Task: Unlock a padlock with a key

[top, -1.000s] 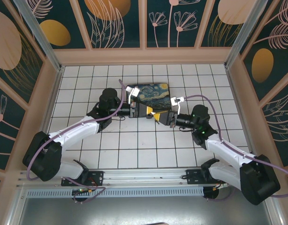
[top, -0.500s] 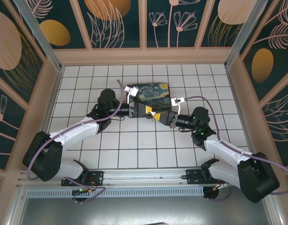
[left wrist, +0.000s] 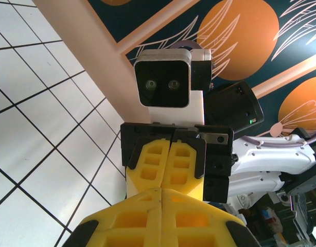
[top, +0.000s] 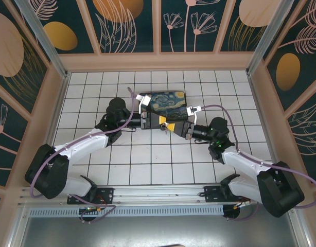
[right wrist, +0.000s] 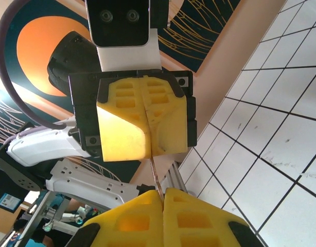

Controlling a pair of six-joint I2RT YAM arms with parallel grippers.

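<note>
My left gripper (top: 162, 122) and right gripper (top: 172, 127) meet tip to tip just in front of the painted box (top: 167, 102). In the right wrist view the key (right wrist: 154, 172), a thin dark metal strip, runs from the seam of my right gripper (right wrist: 163, 193) up into the seam of the left gripper (right wrist: 149, 155). Both pairs of yellow fingers are pressed shut on it. In the left wrist view my left gripper (left wrist: 161, 193) is shut, and the right arm's yellow fingers (left wrist: 181, 164) sit right against it. The padlock is at the box's front edge, just below the gripper tips.
The dark box with the Starry Night lid lies on the white tiled floor (top: 147, 159) directly behind both grippers. Wooden walls (top: 158, 62) with painted panels close the floor on three sides. Open tiles lie in front of the grippers and to either side.
The right gripper has slid left towards the left gripper, closing the gap. Their tips, apart a second ago, now touch over the key.
</note>
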